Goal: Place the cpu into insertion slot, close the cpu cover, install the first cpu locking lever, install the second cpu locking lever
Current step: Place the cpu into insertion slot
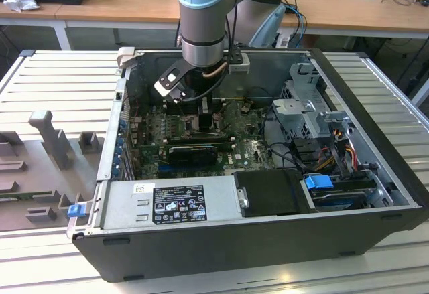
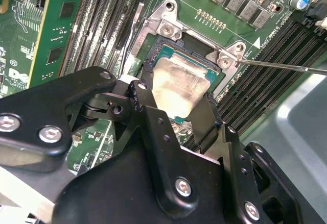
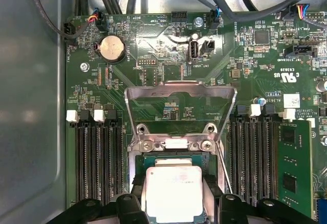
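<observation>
In both wrist views the cpu (image 2: 180,85) (image 3: 173,185), a small square chip with a pale silver face, sits low over the insertion slot (image 2: 196,40) (image 3: 153,145) on the green board. My gripper (image 2: 173,100) (image 3: 173,199) is shut on it, one black finger (image 2: 137,92) against each of two opposite edges. Whether the chip rests fully in the socket I cannot tell. The cpu cover (image 3: 179,85), a thin silver frame, stands swung open behind the socket. A thin wire lever (image 2: 286,67) sticks out beside it. In the exterior view the gripper (image 1: 201,116) reaches down inside the open computer case.
Long black memory slots (image 3: 94,157) (image 3: 253,152) flank the socket, with a green card (image 3: 294,168) in one. The grey power supply box (image 1: 171,203) lines the case's near wall, a drive cage (image 1: 312,106) and cables (image 1: 332,157) fill the exterior view's right.
</observation>
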`<state>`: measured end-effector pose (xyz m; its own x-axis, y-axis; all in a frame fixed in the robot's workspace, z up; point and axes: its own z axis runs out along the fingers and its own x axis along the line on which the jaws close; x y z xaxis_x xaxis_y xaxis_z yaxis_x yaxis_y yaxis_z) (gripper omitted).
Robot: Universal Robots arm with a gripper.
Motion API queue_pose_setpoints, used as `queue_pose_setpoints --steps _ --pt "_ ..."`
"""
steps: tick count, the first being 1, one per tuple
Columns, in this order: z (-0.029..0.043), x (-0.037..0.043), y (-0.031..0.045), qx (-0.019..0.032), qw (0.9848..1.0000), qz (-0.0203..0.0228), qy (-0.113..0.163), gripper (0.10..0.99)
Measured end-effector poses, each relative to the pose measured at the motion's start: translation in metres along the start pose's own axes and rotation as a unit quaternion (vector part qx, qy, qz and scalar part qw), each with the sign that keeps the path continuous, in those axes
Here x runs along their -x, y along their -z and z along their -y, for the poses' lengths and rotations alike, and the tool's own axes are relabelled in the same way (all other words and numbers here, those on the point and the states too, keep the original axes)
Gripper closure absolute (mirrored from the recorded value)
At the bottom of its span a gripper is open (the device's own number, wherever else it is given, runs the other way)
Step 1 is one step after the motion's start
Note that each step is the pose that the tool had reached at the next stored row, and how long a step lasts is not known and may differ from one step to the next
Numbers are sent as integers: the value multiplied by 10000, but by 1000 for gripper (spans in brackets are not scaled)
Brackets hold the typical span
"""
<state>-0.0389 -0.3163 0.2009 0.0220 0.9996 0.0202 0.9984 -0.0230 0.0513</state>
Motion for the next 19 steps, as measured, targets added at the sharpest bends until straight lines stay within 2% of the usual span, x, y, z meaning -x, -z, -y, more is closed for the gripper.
queue_pose_setpoints --steps 9,19 --pt "1 2 6 2 9999 8 -136 557" --pt "0 3 -10 5 9999 10 -148 545"
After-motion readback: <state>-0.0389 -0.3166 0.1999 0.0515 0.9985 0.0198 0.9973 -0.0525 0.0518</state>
